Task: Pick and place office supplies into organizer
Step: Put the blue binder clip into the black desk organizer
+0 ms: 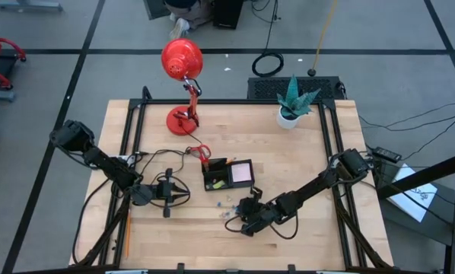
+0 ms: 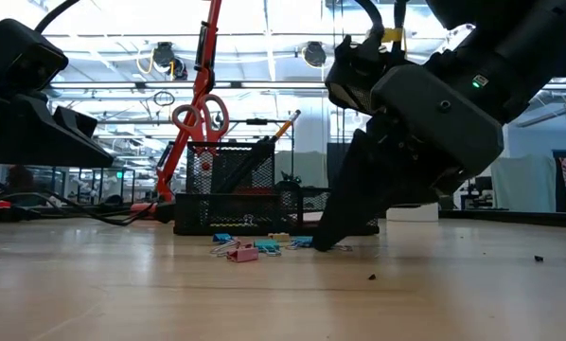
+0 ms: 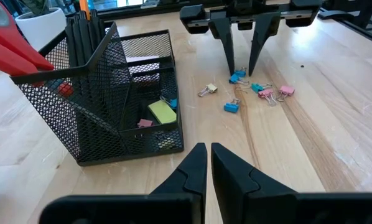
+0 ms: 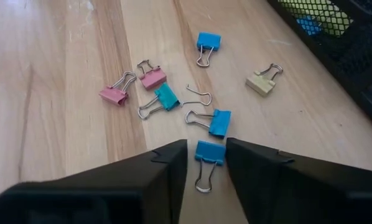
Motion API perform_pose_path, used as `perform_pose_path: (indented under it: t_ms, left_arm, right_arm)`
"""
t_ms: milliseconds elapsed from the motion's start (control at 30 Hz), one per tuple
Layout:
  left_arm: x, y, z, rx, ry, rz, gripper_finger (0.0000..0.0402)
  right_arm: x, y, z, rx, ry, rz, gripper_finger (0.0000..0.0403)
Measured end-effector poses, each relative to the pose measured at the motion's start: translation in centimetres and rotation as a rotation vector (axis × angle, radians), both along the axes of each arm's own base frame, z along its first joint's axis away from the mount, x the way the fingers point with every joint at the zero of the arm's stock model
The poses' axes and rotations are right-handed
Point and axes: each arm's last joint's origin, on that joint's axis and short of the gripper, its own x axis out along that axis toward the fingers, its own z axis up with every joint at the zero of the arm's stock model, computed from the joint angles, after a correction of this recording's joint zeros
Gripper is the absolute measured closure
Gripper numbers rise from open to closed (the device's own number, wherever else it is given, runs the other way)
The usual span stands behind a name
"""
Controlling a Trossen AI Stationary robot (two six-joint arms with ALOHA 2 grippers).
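Seven small binder clips point(image 4: 209, 121) (blue, pink, cream) lie loose on the wooden worktop point(image 1: 303, 236) near the black mesh organizer point(image 3: 111, 99); the right gripper point(image 4: 206, 155), spread, straddles a blue one, while the left gripper point(image 3: 208, 163), pressed together, waits.

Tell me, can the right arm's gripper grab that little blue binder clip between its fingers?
Probably yes. The right gripper stands open right over the small blue binder clip, one finger on each side, and nothing else lies between them on the bare wooden table.

floor point(image 1: 98, 68): grey, dark seams | table point(image 1: 303, 160): pale wood | ceiling lights point(image 2: 264, 19): bright
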Motion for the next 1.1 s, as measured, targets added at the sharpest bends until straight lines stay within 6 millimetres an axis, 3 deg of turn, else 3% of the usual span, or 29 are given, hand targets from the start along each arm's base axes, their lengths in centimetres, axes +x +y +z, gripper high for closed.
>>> perform_pose_path:
  t_ms: [267, 500, 967, 1100]
  left_arm:
    - [0.0, 0.0, 0.0, -0.001, 0.0, 0.0, 0.0371]
    - [0.0, 0.0, 0.0, -0.001, 0.0, 0.0, 0.0371]
    - [0.0, 0.0, 0.1, -0.004, -0.005, 0.0, 0.0371]
    - [0.0, 0.0, 0.1, -0.005, -0.007, 0.0, 0.0371]
  right_arm:
    - [0.0, 0.0, 0.0, 0.008, 0.006, 0.003, 0.0363]
    - [0.2, 0.2, 0.2, 0.013, -0.018, 0.025, 0.0345]
    - [0.8, -0.4, 5.9, -0.041, -0.19, 0.157, 0.0353]
    - [1.1, -0.7, 6.7, -0.051, -0.22, 0.171, 0.0353]
